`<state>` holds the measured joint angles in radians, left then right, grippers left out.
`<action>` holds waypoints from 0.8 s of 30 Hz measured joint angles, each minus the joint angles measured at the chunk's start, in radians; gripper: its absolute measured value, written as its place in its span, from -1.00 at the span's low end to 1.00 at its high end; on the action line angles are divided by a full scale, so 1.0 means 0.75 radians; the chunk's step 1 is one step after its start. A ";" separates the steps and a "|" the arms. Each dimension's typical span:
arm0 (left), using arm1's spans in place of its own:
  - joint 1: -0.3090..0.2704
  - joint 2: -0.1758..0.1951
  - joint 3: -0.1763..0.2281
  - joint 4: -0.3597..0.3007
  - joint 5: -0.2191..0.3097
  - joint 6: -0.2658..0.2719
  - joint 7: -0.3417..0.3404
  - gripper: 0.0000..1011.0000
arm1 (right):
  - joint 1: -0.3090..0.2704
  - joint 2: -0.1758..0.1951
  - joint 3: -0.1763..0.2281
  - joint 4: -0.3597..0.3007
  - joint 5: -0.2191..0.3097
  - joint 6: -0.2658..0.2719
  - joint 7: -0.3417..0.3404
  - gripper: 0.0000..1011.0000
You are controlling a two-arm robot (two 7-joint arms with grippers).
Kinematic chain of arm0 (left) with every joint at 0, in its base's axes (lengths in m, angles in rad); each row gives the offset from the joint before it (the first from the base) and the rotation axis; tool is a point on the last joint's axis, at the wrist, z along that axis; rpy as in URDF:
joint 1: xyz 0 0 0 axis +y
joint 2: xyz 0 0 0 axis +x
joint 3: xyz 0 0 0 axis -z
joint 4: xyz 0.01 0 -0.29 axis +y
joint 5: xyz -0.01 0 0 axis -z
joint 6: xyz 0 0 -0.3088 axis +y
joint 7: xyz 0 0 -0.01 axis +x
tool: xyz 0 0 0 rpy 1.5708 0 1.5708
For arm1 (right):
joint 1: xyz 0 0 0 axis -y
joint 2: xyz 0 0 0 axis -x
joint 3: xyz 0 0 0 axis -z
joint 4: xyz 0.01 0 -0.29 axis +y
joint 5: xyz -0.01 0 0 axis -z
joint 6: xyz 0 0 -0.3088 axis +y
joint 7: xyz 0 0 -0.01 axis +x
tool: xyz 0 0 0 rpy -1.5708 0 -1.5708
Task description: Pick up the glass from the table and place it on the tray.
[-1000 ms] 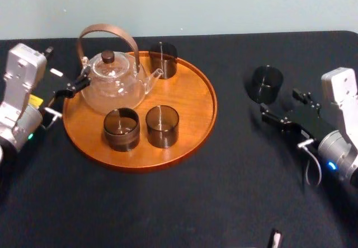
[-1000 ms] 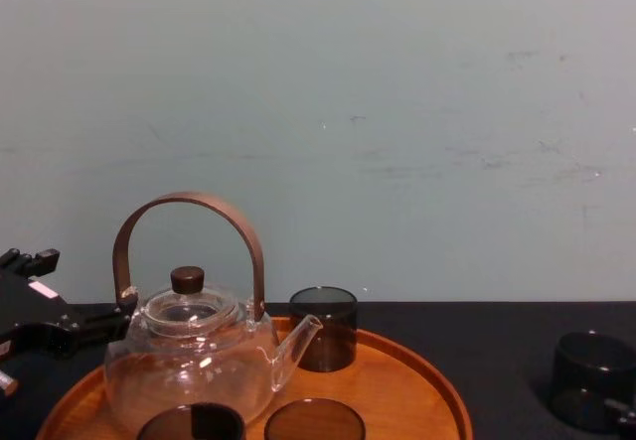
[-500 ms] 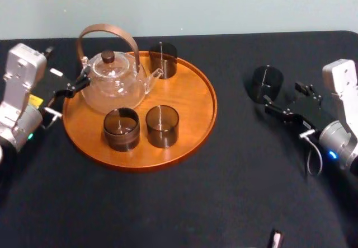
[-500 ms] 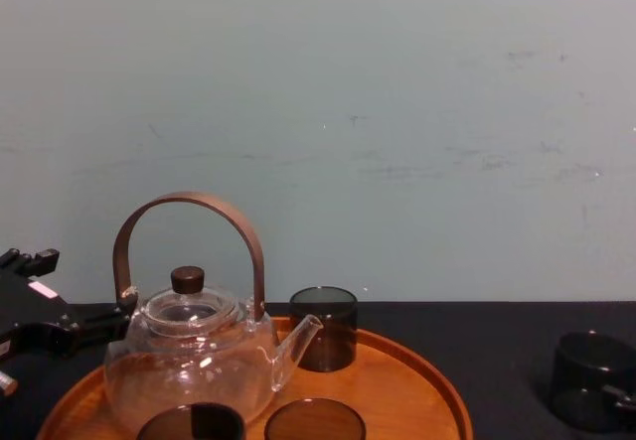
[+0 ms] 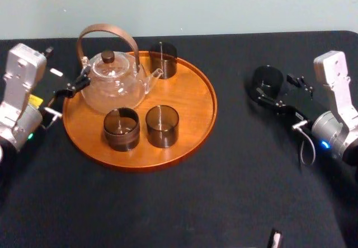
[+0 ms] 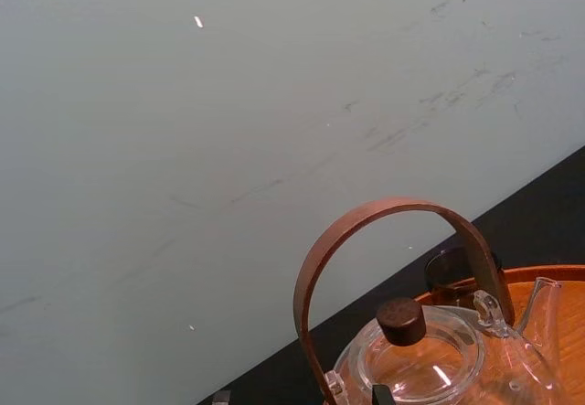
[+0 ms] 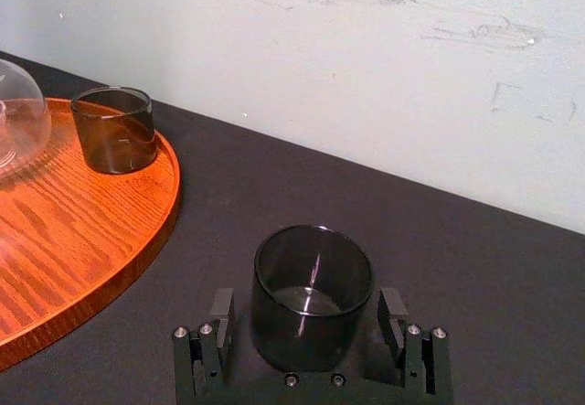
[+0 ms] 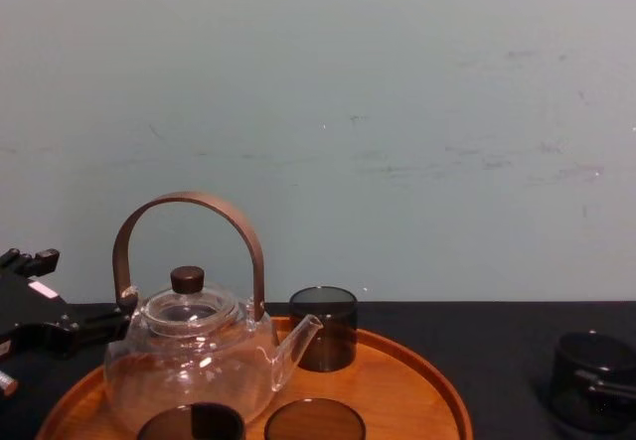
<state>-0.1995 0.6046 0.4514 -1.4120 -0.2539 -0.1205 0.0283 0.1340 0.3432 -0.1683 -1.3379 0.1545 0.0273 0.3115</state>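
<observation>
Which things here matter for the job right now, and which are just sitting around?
In the job: lone glass, right pincer open around it, tray, table.
Lying about: teapot, three glasses on tray, left pincer parked beside tray.

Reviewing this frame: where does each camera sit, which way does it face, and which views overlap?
Head: high, looking down on the table and tray; both arms, left claw beside the teapot.
Chest: low, facing the wall across the tray; left claw at its left edge.
Left wrist: beside the teapot, tilted up at its handle.
Right wrist: behind the open right claw straddling the glass.
Shared: chest and right wrist both see that glass.
</observation>
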 joint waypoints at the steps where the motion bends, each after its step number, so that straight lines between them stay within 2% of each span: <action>1: 0.000 0.000 0.000 0.000 0.000 0.000 0.000 0.98 | 0.005 -0.001 -0.002 0.006 0.000 -0.001 0.002 0.98; 24: 0.000 0.000 0.000 0.000 0.000 0.000 0.000 0.98 | 0.114 -0.022 -0.035 0.137 0.005 -0.021 0.021 0.98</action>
<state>-0.1995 0.6047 0.4514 -1.4120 -0.2539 -0.1205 0.0283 0.2198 0.3266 -0.1943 -1.2349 0.1584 0.0113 0.3269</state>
